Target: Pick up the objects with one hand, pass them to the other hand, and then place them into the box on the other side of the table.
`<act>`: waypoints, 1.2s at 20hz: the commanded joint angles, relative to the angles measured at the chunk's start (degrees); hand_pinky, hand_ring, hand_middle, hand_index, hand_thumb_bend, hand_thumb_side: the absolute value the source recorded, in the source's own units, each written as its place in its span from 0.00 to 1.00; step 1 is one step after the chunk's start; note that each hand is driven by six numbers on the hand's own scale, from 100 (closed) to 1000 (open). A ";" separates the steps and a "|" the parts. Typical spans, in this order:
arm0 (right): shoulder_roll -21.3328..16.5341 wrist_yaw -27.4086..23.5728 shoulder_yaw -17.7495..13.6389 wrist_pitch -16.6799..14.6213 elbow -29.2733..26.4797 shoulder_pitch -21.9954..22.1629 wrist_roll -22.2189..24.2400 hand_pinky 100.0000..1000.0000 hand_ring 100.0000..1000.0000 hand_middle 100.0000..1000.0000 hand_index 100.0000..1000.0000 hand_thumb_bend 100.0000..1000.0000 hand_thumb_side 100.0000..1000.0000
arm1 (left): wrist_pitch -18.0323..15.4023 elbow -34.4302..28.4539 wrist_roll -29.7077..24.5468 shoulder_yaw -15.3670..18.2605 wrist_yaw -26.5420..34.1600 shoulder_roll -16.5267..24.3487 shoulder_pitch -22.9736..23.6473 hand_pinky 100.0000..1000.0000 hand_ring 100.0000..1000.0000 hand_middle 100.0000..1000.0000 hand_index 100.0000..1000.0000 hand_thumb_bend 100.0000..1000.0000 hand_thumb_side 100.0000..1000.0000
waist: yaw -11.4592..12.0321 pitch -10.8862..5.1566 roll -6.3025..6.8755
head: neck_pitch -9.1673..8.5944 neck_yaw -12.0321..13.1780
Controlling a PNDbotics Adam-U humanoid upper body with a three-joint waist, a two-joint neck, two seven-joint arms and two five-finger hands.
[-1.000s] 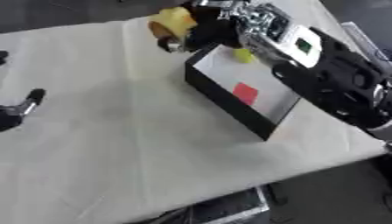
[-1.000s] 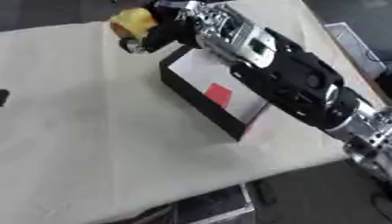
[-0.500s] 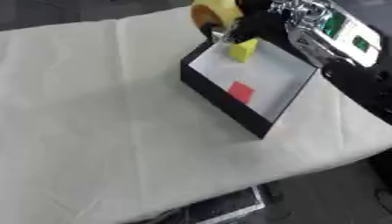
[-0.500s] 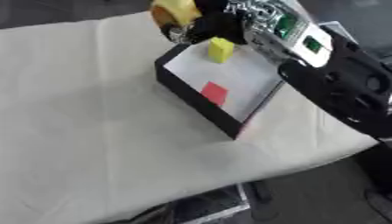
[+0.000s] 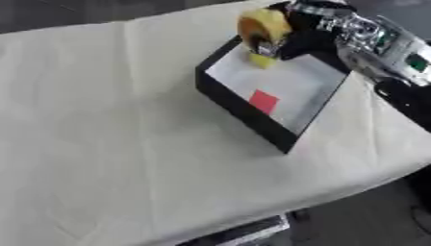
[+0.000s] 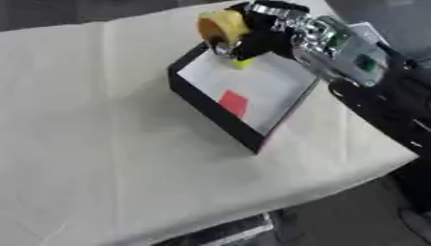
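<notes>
A black box (image 5: pixel 245 114) with a white floor sits on the right part of the table. Inside it lie a red square piece (image 5: pixel 263 101) and a small yellow-green block (image 5: pixel 262 60) near the far corner. My right hand (image 6: pixel 268 30) reaches in from the upper right and is shut on a yellow roll of tape (image 5: pixel 262 28), held above the box's far corner. The left hand shows in neither view.
A cream cloth (image 5: pixel 101 134) covers the table, with wide free room to the left of the box. The table's front edge (image 5: pixel 252 216) runs along the bottom, with dark floor beyond it at lower right.
The camera has barely moved, so the box sits at about the same place in view. My right hand has carried the yellow roll from left of the box to above its far corner.
</notes>
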 commanded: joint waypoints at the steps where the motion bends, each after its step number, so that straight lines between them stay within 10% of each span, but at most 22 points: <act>1: -1.69 3.97 -1.51 -4.00 2.93 0.02 0.90 0.93 0.70 0.54 0.82 0.09 0.00 | 0.11 -2.08 1.14 1.55 1.17 2.49 -0.22 0.76 0.63 0.64 0.79 0.23 0.56 | 0.15 -0.51 0.06 | -1.67 0.93; 8: -1.22 11.45 -3.02 -11.50 7.36 1.93 1.85 0.96 0.78 0.67 0.94 0.29 0.00 | 0.32 -3.77 2.45 2.86 1.46 2.62 0.77 0.76 0.63 0.64 0.79 0.22 0.56 | 0.28 0.51 -0.16 | -4.72 1.73; 17: -1.31 25.06 -5.62 -17.91 9.65 3.71 0.19 1.00 1.00 0.96 1.00 0.51 0.13 | 0.90 -4.51 3.87 3.74 1.02 2.96 1.15 0.76 0.63 0.64 0.79 0.21 0.55 | 0.20 0.89 -0.49 | -4.47 2.01; 20: -0.79 25.37 -6.19 -17.87 9.77 4.09 -1.22 1.00 1.00 0.98 1.00 0.43 0.10 | 1.03 -4.67 4.19 3.85 0.87 2.96 1.19 0.76 0.63 0.64 0.79 0.21 0.54 | 0.15 0.80 -0.48 | -4.24 2.14; 23: 1.25 19.14 -7.76 -17.59 6.67 4.33 -6.11 1.00 1.00 1.00 1.00 0.00 0.18 | 1.08 -5.00 4.83 4.40 0.92 2.67 1.40 0.76 0.63 0.63 0.79 0.20 0.54 | 0.15 0.82 -0.47 | -3.95 2.59; 24: 2.39 15.45 -8.42 -17.80 4.30 4.72 -8.75 1.00 1.00 1.00 1.00 0.00 0.23 | 1.07 -5.20 5.23 4.73 0.93 2.54 1.51 0.76 0.63 0.64 0.79 0.20 0.54 | 0.18 0.88 -0.48 | -3.92 2.81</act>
